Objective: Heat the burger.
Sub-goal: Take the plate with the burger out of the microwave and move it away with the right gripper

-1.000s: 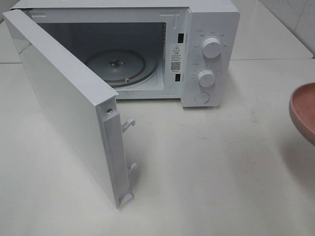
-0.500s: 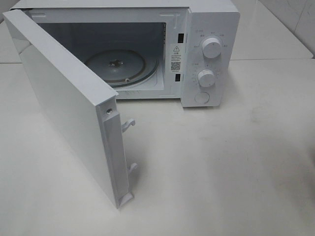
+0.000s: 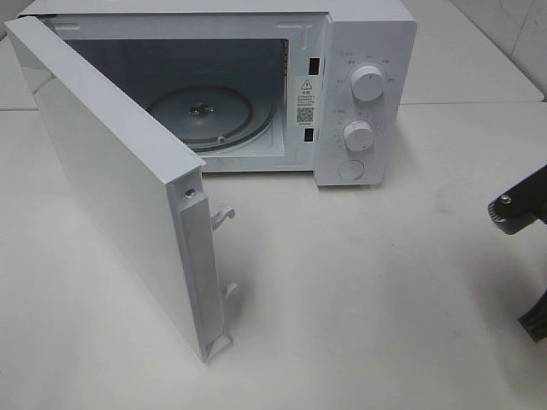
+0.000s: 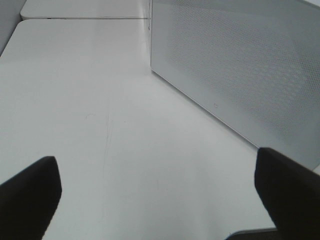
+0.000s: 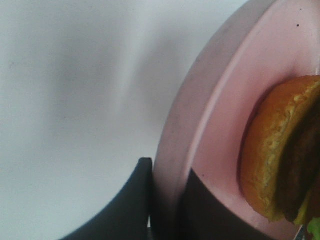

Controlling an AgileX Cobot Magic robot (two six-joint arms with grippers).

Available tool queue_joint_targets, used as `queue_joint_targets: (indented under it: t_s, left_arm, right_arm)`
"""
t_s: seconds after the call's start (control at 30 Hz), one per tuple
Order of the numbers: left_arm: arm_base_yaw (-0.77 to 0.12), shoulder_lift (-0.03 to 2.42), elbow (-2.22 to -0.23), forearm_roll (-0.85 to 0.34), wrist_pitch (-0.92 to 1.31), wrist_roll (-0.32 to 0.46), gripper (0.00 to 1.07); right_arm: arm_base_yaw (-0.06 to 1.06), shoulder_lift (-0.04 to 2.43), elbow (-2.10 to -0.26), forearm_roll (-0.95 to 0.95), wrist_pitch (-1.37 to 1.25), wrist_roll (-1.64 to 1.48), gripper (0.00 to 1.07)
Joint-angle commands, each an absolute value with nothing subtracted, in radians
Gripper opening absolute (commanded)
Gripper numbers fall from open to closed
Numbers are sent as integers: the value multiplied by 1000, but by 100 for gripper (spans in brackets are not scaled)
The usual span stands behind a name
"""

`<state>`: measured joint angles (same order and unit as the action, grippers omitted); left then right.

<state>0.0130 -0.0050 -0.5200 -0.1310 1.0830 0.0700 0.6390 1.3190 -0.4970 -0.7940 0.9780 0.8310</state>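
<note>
The burger (image 5: 280,155), golden-brown bun with a dark patty, lies on its side on a pink plate (image 5: 225,100) in the right wrist view; neither shows in the high view. My right gripper (image 5: 167,210) is shut on the plate's rim, with one dark finger (image 5: 127,210) outside the rim and one inside. My left gripper (image 4: 160,200) is open and empty above the table, beside the microwave door's outer face (image 4: 240,65). It is out of the high view.
The white microwave (image 3: 367,51) stands at the back with its door (image 3: 111,188) swung wide open to the left and its glass turntable (image 3: 201,115) bare. Black parts of the right arm (image 3: 520,209) show at the right edge. White table (image 3: 359,290) in front.
The pink plate at the high view's right edge left the frame. Black parts of the right arm now show there instead. The microwave has not moved.
</note>
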Motion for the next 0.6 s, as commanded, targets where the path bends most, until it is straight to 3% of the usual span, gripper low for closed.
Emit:
queue_joint_targets:
  t_s: [0.03, 0.6]
  left_arm:
    - [16, -21, -520, -137, 1072, 66, 99]
    - [16, -21, -520, -137, 1072, 66, 99]
  right_arm:
    - [641, 1429, -525, -864, 998, 960, 4]
    - [641, 1701, -529, -868, 816, 1119, 8]
